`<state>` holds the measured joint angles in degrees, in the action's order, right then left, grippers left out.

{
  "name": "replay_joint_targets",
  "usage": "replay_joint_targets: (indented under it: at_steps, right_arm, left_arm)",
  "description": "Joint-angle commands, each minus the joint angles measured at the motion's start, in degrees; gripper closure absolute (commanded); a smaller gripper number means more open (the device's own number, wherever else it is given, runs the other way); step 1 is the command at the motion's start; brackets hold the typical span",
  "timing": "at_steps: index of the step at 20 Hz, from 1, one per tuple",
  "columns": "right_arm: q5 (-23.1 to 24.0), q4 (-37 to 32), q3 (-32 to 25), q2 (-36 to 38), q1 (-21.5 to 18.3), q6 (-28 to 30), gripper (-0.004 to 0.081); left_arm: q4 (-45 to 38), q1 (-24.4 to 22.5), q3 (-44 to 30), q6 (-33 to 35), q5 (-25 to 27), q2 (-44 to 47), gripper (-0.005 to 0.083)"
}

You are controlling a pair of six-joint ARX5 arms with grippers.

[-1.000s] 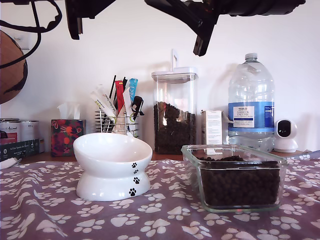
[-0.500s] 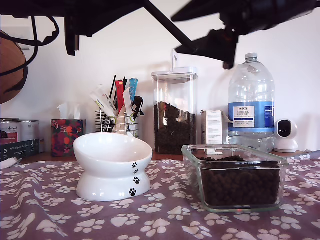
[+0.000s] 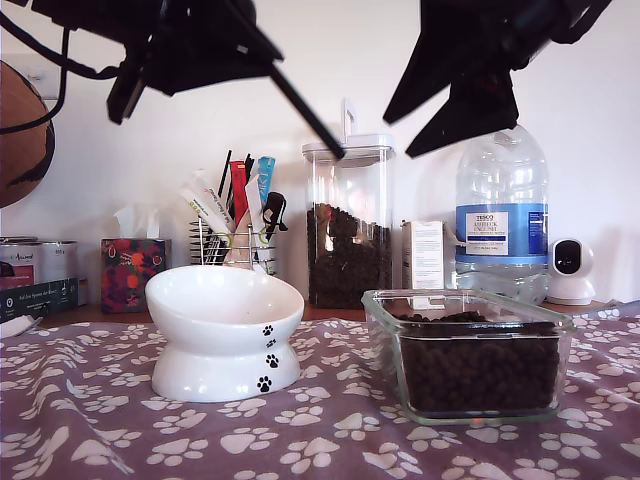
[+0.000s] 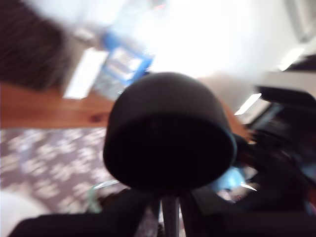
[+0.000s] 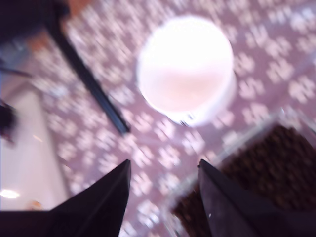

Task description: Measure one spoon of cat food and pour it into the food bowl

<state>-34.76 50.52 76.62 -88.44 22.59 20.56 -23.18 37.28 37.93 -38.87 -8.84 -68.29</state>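
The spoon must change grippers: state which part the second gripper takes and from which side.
Grip the spoon's long straight handle near its free tip, which juts bare, slanting down toward the exterior view's right. My second gripper, open, should probably come from that side, jaws across the shaft. My first gripper holds the bowl end.

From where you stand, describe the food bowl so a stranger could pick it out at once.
On the purple paw-print tablecloth, look toward the exterior view's left, beside the square glass dish of dark kibble. The food bowl is glossy white and sits tilted on a wide pedestal foot. It alone bears three black paw prints and looks empty.
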Motion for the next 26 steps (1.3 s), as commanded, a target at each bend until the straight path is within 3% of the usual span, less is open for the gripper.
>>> replay_joint_targets:
  at_steps: [1,5,10,16,22,26]
  right_arm:
    - [17.94,0.57,-0.02,1.51,3.85,-0.79,0.0374]
    - [34.1,-2.1,-0.02,1.51,12.57,-2.67,0.0377]
    - [41.62,-10.97,-0.02,1.51,17.68,-4.13,0.0389]
    - [38.82,-17.0,-0.02,1.51,18.08,0.24,0.039]
    - [30.56,-17.11,-0.02,1.38,18.08,4.83,0.04]
    - [30.23,-15.8,-0.02,1.38,18.08,7.82,0.04]
  left_arm:
    - [4.85,-1.31,3.13,-3.06,0.37,-2.21,0.0795]
    - [13.18,-3.56,10.88,-11.23,-1.42,-8.92,0.0795]
    - [19.41,-4.55,17.44,-17.38,-6.43,-15.23,0.0795]
    - [21.42,-7.61,19.54,-22.32,-11.13,-16.46,0.0795]
    - [20.06,-10.19,19.54,-24.17,-18.16,-16.46,0.0795]
    - [18.51,-10.93,19.54,-25.83,-22.14,-16.46,0.0795]
